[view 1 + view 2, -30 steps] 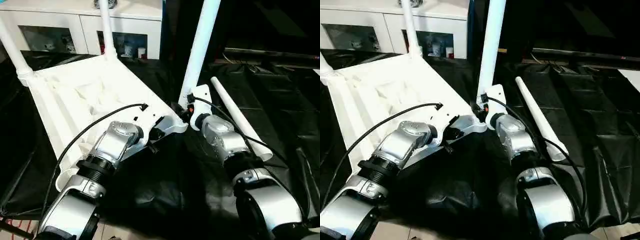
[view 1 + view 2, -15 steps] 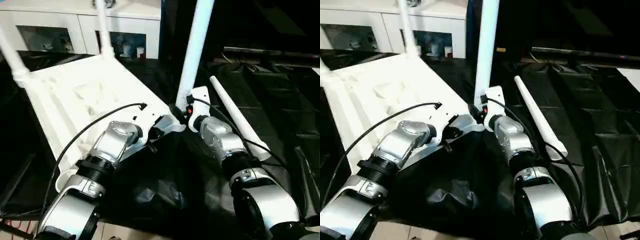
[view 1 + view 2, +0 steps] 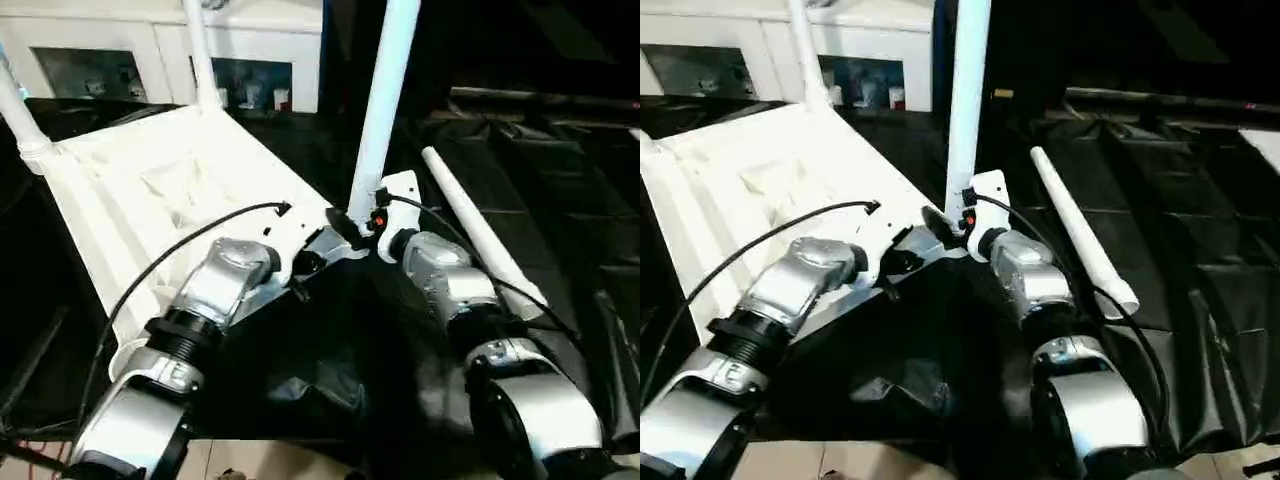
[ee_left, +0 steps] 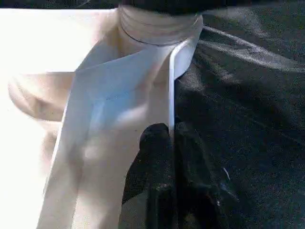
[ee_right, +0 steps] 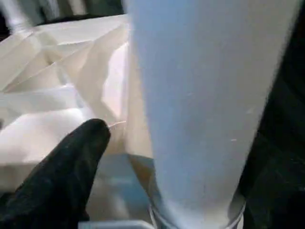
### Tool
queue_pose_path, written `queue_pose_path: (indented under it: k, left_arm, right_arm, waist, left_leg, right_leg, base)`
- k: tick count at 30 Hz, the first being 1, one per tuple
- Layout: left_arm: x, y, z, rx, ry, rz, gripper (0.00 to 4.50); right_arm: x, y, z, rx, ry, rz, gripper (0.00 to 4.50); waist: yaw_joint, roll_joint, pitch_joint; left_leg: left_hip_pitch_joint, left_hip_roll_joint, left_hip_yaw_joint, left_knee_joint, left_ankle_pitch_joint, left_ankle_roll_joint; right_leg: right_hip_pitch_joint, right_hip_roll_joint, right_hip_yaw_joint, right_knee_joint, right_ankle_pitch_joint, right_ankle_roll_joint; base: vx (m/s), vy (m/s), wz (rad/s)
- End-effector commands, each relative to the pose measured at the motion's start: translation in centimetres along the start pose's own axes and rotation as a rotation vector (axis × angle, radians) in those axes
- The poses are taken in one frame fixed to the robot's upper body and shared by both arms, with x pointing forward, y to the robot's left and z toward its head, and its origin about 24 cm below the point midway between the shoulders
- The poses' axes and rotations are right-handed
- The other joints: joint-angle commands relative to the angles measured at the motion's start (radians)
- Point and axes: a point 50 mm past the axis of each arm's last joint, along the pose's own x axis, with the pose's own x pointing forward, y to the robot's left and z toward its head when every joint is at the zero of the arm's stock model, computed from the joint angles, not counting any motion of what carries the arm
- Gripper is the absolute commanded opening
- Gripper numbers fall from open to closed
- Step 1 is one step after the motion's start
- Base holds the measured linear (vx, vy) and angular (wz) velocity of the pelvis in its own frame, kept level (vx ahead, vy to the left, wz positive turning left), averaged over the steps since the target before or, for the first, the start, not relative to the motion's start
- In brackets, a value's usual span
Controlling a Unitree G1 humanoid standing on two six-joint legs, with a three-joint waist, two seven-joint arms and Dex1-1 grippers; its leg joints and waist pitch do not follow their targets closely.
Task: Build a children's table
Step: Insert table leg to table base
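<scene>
The white table top [image 3: 150, 190] lies underside up on black sheeting. Two legs [image 3: 198, 50] [image 3: 20, 110] stand in its far corners. A third leg [image 3: 385, 90] stands upright in the near right corner socket. My left gripper [image 4: 169, 131] is shut on the top's thin rim [image 4: 170, 81] just beside that socket. My right gripper [image 3: 355, 222] is at the foot of the upright leg [image 5: 205, 109], open; its one visible finger [image 5: 71, 162] stands apart from the leg. A fourth leg [image 3: 480, 235] lies loose on the sheeting to the right.
A white cabinet with glass doors [image 3: 250, 60] stands behind the table top. Crumpled black sheeting [image 3: 330, 380] covers the work table under my arms and to the right. A black cable [image 3: 170, 255] runs along my left forearm.
My right gripper's fingers have spread away from the foot of the upright leg. The left gripper keeps its hold on the rim. The whole view has shifted slightly.
</scene>
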Motion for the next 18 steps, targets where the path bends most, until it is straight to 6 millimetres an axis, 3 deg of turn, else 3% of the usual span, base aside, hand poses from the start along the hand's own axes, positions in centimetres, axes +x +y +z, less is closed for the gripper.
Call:
queue_pose_path:
  k: [1,2,5,11,18]
  left_arm:
    - [-0.1,-0.7,2.4,0.057,-0.116,-0.040,0.00]
    - [-0.3,-0.7,2.2,0.055,-0.119,-0.058,0.00]
    - [-0.8,-0.7,1.6,0.074,-0.124,-0.094,0.00]
    - [-1.6,-0.8,0.9,0.121,-0.137,-0.164,0.00]
    - [-2.8,-1.5,-0.1,0.182,-0.149,-0.301,0.00]
  right_arm:
    - [0.5,2.0,-0.7,-0.023,0.048,0.135,4.41]
    - [0.0,1.6,-0.3,-0.054,0.043,0.156,4.41]
    - [-1.2,0.8,0.1,-0.106,0.050,0.192,4.41]
    - [-3.4,-0.1,0.4,-0.166,0.074,0.257,4.41]
    - [-5.9,-0.6,0.1,-0.190,0.122,0.332,4.41]
  waist:
    - [0.012,0.009,-0.077]
    - [0.013,0.011,-0.077]
    - [0.017,0.008,-0.073]
    - [0.032,0.009,-0.069]
    - [0.043,0.011,-0.070]
  left_leg:
    - [0.001,0.059,-0.020,-0.065,-0.077,0.090]
    - [0.000,0.060,-0.018,-0.063,-0.054,0.106]
    - [-0.001,0.059,-0.017,-0.062,-0.072,0.121]
    - [0.004,0.063,-0.018,-0.066,-0.104,0.095]
    - [0.007,0.064,-0.017,-0.066,-0.096,0.086]
  right_leg:
    - [0.072,-0.097,0.060,-0.059,-0.054,-0.260]
    - [0.071,-0.098,0.060,-0.055,-0.013,-0.277]
    - [0.073,-0.099,0.059,-0.060,-0.034,-0.274]
    - [0.072,-0.098,0.060,-0.067,-0.121,-0.239]
    - [0.070,-0.096,0.061,-0.063,-0.104,-0.228]
  base:
    - [0.000,0.000,0.00]
    - [0.000,0.000,0.00]
    - [0.000,0.000,0.00]
    - [0.000,0.000,0.00]
    - [0.000,0.000,0.00]
